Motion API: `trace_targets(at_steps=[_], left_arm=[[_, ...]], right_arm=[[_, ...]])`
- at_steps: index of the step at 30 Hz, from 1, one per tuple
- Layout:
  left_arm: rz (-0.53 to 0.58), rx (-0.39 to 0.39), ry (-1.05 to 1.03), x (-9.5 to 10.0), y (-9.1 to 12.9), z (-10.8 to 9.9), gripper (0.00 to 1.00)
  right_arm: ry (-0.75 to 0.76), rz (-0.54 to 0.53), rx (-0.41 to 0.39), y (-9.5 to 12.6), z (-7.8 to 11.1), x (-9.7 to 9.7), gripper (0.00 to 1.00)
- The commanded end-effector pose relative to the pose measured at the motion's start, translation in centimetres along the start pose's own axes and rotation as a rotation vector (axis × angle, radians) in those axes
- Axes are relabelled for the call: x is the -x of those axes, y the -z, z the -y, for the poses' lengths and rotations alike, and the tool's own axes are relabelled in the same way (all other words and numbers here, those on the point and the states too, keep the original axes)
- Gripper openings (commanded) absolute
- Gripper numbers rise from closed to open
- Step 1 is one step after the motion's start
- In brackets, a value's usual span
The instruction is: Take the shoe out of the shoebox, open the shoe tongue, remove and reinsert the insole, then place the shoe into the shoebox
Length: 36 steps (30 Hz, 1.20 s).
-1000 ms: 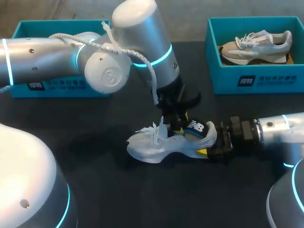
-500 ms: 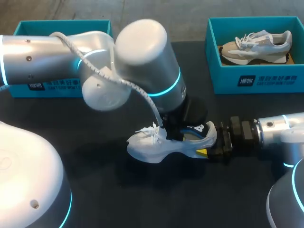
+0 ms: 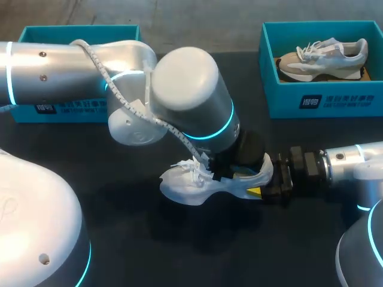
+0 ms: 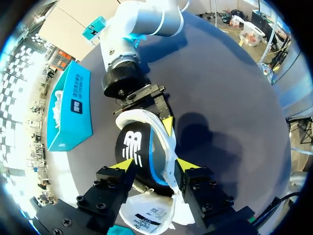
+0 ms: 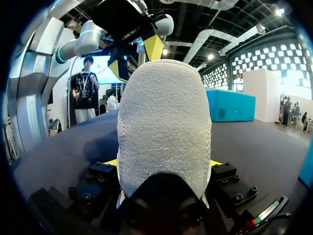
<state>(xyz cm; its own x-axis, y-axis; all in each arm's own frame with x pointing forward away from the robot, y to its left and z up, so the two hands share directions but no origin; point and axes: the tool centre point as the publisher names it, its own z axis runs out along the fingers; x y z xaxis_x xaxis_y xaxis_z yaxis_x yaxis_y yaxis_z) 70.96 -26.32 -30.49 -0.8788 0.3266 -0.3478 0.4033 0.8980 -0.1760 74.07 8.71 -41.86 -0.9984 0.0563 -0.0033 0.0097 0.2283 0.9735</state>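
Sitting mid-table: white shoe, toe toward left-arm side. Right gripper clamped on heel from both sides. Left gripper down over shoe opening, dark insole under it; cannot tell whether it grips. Left arm blocks shoe's middle in head view. Teal shoebox far left, partly behind that arm. Second teal shoebox far right holds tan-and-white shoe.

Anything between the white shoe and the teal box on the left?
Yes: my left arm stretches over the black table between the white sneaker and the teal cardboard shoebox; nothing else visible.
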Motion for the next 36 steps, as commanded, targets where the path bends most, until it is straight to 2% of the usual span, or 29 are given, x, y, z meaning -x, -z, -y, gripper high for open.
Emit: trace_targets(at_steps=[1,36], left_arm=[[0.021,0.020,-0.003,0.0,-0.5,0.6,0.51],[0.191,0.144,-0.023,1.5,-2.7,1.3,0.45]], right_arm=[[0.001,0.001,-0.001,-0.2,0.2,-0.1,0.00],[0.001,0.001,-0.001,-0.2,0.2,-0.1,0.00]])
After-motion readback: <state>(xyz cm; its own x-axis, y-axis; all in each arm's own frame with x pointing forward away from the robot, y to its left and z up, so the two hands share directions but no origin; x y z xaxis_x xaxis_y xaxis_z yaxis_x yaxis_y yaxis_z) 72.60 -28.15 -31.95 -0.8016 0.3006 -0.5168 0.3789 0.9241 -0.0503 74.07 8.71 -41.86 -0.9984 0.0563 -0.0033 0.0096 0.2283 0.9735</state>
